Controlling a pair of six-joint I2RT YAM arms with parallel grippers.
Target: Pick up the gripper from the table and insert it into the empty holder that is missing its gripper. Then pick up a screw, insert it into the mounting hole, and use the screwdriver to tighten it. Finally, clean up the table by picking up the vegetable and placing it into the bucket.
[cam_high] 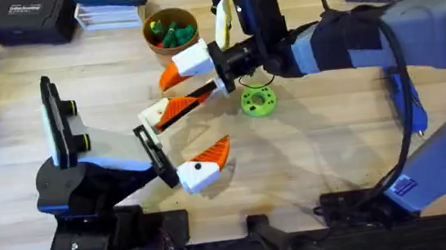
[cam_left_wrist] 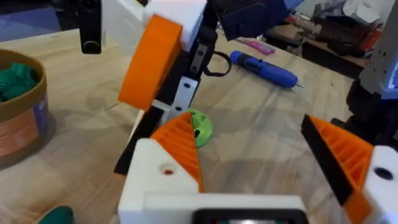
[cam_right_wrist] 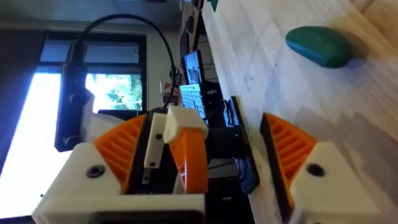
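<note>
Meeting over the middle of the light wooden butcher-block bench point(cam_high: 357, 153): left gripper point(cam_high: 207, 126), white fingers with orange ribbed pads, jaws spread wide over bare wood, and right gripper point(cam_high: 180, 86), jaws also parted, with what looks like one left fingertip between them. Lying on the bench nearby, small dark green oblong toy vegetable point(cam_right_wrist: 317, 45). Resting flat past a bright green round disc point(cam_high: 258, 101), bright blue pen-shaped screwdriver point(cam_left_wrist: 264, 67). Standing near the far edge, round brown bucket point(cam_high: 168, 28) holding green pieces.
</note>
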